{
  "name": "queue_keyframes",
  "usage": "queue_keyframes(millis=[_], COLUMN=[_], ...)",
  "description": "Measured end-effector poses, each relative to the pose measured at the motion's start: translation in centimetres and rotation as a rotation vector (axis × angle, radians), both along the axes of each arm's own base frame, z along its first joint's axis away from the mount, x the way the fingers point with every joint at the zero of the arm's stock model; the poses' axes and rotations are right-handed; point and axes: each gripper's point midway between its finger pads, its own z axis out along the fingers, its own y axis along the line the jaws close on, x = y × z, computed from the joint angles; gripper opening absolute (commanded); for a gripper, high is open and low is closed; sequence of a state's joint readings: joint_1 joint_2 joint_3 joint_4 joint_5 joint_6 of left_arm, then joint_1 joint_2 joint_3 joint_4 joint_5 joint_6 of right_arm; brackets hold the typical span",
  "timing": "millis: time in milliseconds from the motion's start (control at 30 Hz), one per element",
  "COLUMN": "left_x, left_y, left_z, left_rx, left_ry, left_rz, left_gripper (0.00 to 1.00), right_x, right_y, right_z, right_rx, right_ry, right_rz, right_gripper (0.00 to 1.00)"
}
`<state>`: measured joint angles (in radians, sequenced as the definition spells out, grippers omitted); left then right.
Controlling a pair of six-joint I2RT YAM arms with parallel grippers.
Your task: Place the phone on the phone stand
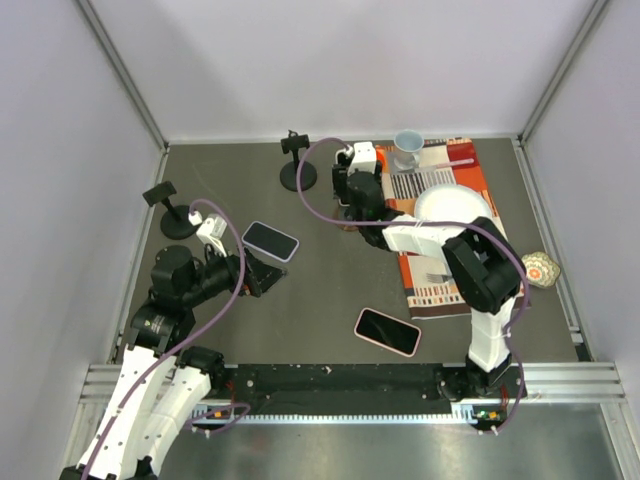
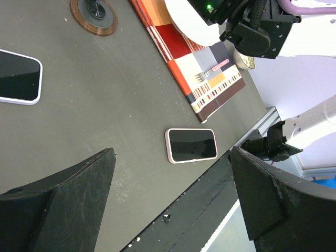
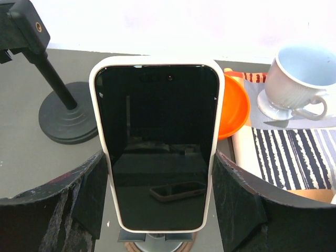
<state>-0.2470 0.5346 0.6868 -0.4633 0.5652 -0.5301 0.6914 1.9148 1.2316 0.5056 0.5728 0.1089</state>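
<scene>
Phone (image 3: pixel 157 115), white case, dark screen, upright in portrait. Lower edge rests on the ledge of a stand (image 3: pixel 152 241) with a round brown base. Right gripper (image 3: pixel 160 157) closed on it, one finger against each long edge. Location is the far half of the table (image 1: pixel 330 285), just left of the striped mat (image 1: pixel 440 290). Black stand (image 3: pixel 58 100) behind and to the left, cup (image 3: pixel 302 79) to the right on the mat.

Left gripper (image 2: pixel 171 157) fingers wide apart, holding nothing, above bare table. Pink-cased phone (image 2: pixel 191 145) lies flat near the front edge. Pale-cased phone (image 1: pixel 270 240) lies flat just beyond the left gripper. Second black stand (image 1: pixel 170 210) at far left
</scene>
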Motion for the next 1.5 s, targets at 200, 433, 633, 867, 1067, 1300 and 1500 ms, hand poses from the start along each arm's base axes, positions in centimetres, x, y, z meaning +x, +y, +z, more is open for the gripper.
queue_keyframes(millis=[200, 433, 633, 867, 1067, 1300, 1500], left_x=[0.0, 0.0, 0.0, 0.0, 0.0, -0.1, 0.0], left_y=[0.0, 0.0, 0.0, 0.0, 0.0, 0.0, 0.0], left_z=[0.0, 0.0, 0.1, 0.0, -0.1, -0.1, -0.1], left_rx=[0.000, 0.000, -0.001, 0.000, 0.000, 0.000, 0.001], left_ry=[0.000, 0.000, -0.003, -0.001, 0.000, 0.001, 0.001], left_rz=[-0.001, -0.001, -0.001, -0.001, -0.001, -0.001, 0.000], left_gripper=[0.96, 0.96, 0.96, 0.96, 0.96, 0.96, 0.96], right_x=[-0.1, 0.0, 0.1, 0.0, 0.0, -0.1, -1.9], right_y=[0.2, 0.8, 0.8, 0.8, 0.8, 1.0, 0.3], right_z=[-0.4, -0.2, -0.6, -0.7, -1.2, -1.5, -0.5], right_rx=[0.001, -0.002, -0.003, -0.004, -0.012, -0.027, -0.030], right_ry=[0.005, -0.002, 0.009, 0.012, 0.022, 0.053, 0.121], right_rz=[-0.009, -0.033, -0.045, -0.047, -0.045, -0.035, -0.012], right_gripper=[0.00, 0.00, 0.00, 0.14, 0.67, 0.99, 0.99])
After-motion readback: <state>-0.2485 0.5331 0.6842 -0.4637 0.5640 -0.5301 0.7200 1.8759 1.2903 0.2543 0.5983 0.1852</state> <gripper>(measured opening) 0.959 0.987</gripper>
